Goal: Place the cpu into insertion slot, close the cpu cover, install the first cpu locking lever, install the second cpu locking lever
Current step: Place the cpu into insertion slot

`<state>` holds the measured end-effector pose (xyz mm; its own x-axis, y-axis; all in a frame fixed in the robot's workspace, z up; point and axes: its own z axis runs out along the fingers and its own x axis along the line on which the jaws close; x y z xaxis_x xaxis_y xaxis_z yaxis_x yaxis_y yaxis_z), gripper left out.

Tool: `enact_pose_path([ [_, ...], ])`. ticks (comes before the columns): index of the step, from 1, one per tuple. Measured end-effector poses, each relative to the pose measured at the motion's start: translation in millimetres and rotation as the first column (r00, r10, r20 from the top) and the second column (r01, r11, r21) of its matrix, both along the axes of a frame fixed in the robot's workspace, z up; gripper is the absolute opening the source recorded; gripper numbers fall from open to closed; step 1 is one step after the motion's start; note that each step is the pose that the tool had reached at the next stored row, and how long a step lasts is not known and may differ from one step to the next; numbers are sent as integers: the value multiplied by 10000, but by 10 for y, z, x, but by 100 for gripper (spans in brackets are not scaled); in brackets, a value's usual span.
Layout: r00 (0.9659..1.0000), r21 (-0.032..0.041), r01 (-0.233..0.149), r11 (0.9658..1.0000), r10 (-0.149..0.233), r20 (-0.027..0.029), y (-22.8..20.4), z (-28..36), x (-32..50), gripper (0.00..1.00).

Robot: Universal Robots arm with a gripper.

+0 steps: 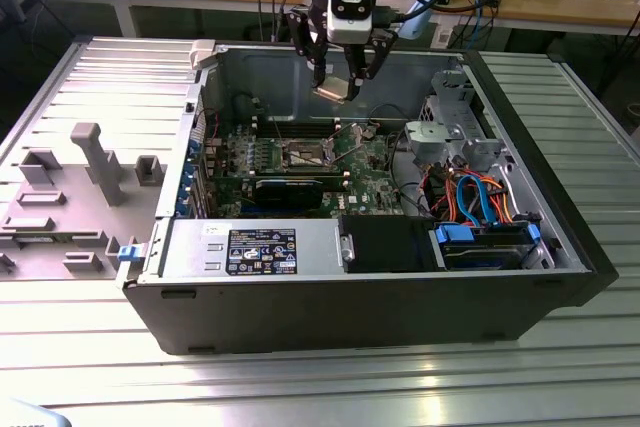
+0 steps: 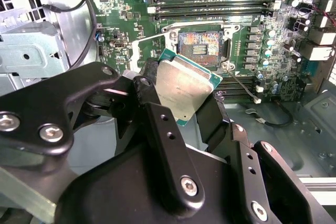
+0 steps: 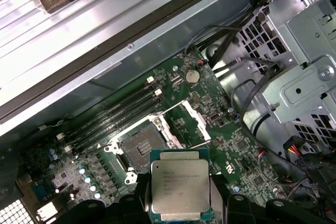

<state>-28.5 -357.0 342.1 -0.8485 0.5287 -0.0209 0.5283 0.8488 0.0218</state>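
Gripper (image 1: 338,85) hangs over the open computer case (image 1: 300,307) on the bench (image 1: 100,357), its fingers clamped on the cpu (image 1: 335,91). In the second wrist view the black fingers (image 2: 152,90) press on two opposite edges of the cpu (image 2: 186,85), which sits tilted, its pale metal face and green border showing.

The cpu is up in the air, well apart from the board. In the exterior view the insertion slot (image 1: 303,155) lies at about seven o'clock from the gripper, lower down inside the case. In the first wrist view the slot (image 3: 140,148) is bare, and the cpu cover (image 3: 198,123) looks swung back beside it.

The chip is likely light, thin and stiff, so it should not bend in the grip. Its smooth metal face and narrow edges look slippery, so a pinch across opposite edges, as here, seems the right hold. The underside contacts and the slot's pins are probably delicate, so the tilt could matter when it goes down.
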Motion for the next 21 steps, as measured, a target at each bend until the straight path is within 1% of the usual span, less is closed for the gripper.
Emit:
enact_pose_path([
  [9,10000,-10,36,10000,-36,0,0,0,0,55],
  [13,10000,-33,88,10000,-88,0,0,-1,0,55],
  [14,9999,-87,128,9999,-128,1,0,-2,0,55],
  [18,9999,-101,132,9999,-132,1,0,-2,0,55],
  [20,9999,-180,156,9997,-156,2,0,-2,0,55],
  [21,9999,-182,156,9997,-156,2,0,-2,0,55],
])
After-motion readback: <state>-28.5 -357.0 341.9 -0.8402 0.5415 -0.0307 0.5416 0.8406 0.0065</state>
